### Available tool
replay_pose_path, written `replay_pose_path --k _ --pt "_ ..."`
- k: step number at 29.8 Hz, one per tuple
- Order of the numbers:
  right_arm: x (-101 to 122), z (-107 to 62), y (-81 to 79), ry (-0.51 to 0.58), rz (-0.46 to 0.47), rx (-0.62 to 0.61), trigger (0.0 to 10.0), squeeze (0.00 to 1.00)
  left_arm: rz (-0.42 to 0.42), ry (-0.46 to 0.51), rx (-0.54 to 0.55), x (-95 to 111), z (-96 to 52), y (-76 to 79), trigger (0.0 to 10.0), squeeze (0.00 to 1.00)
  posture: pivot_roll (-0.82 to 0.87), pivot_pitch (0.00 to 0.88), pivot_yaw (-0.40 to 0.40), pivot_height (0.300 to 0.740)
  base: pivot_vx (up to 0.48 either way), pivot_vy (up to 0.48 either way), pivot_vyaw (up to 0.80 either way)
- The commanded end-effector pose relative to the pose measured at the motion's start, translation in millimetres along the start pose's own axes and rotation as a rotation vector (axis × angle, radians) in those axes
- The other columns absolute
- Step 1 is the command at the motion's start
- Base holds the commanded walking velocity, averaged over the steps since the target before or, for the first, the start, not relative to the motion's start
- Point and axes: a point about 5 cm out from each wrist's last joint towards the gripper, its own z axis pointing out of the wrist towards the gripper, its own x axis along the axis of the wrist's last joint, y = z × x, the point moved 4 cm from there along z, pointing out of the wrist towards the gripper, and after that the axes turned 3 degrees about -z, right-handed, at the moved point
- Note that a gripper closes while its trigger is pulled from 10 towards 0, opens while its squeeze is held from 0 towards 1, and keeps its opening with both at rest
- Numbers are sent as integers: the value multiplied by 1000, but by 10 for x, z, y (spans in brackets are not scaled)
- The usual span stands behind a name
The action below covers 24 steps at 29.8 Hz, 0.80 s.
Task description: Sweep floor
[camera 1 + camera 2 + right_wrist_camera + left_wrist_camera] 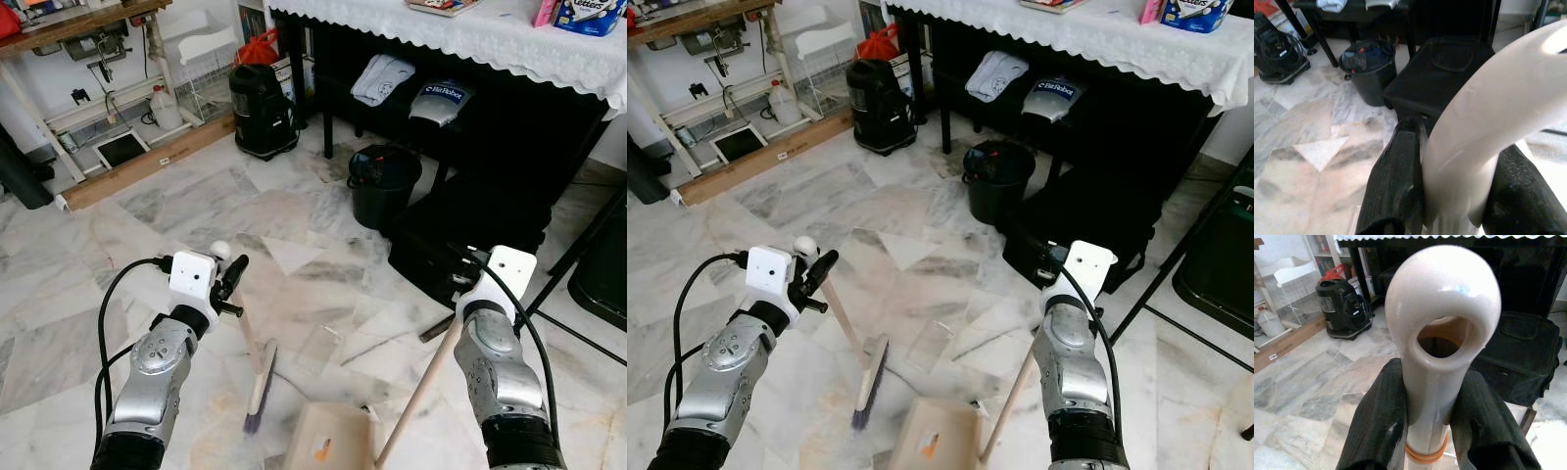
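The dustpan point(328, 441) is cut off by the frame's bottom edge.

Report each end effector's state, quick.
Left end effector: shut on broom handle.
Right end effector: shut on dustpan handle.

Marble floor point(294, 225) (grey-veined), lace-draped table point(470, 34), black bin point(384, 184).

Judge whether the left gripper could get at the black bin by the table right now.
Probably not: the left gripper is shut on the broom handle, and the black bin stands well beyond it.
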Motion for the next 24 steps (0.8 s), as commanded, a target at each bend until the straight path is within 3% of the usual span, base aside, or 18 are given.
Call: replay_pose_path --k 1,6,8,12,16,24 --pt "118 -4 -32 25 29 8 10000 0 11 28 4 87 20 -38 10000 0 -39 72 66 740 0 0 0" --pt "292 -22 -58 120 60 27 10000 0 11 29 3 85 26 -32 10000 0 -41 71 67 740 0 0 0" --pt "434 -53 -74 202 11 31 10000 0 10 30 2 86 26 -33 10000 0 -41 70 67 740 0 0 0" --pt "546 -86 -119 263 -27 49 10000 0 10 29 2 84 26 -31 10000 0 -41 70 67 740 0 0 0" --pt "527 -77 -127 247 -45 54 10000 0 10 28 3 82 30 -28 10000 0 -41 71 65 740 0 0 0" --pt "323 -44 -136 104 -83 80 10000 0 6 26 -1 75 43 -8 10000 0 -47 70 65 740 0 0 0"
